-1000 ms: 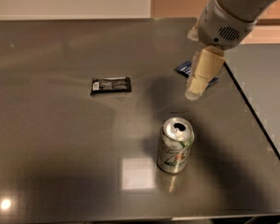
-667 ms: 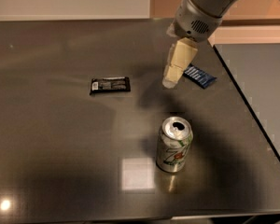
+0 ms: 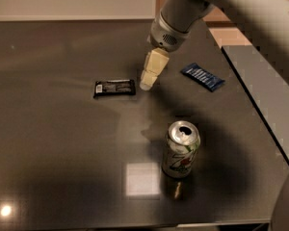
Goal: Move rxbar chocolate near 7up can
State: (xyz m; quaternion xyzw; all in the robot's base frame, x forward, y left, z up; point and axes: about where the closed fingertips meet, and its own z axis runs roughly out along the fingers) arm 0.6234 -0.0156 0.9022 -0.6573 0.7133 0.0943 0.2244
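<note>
since the earlier frames the gripper is carried leftward from the right edge of the counter toward its middle, and the blue wrapper bar, partly hidden behind it before, is now shown whole near the right edge. the rxbar chocolate and the 7up can are left where they were.

in the camera view the gripper is held just beside the right end of the rxbar chocolate, seemingly above the surface. whether it is apart or together cannot be told, and nothing is seen to be held. the rxbar chocolate is laid flat near the middle of the counter. the 7up can is stood upright nearer the front edge and to the right, well apart from the bar.

several slips are judged possible. the flat wrapper may be pushed along the glossy top rather than gripped if the descent is made off its end. the thin bar may be dropped in carrying. the upright can may be knocked over if the arm is brought in low beside it.
</note>
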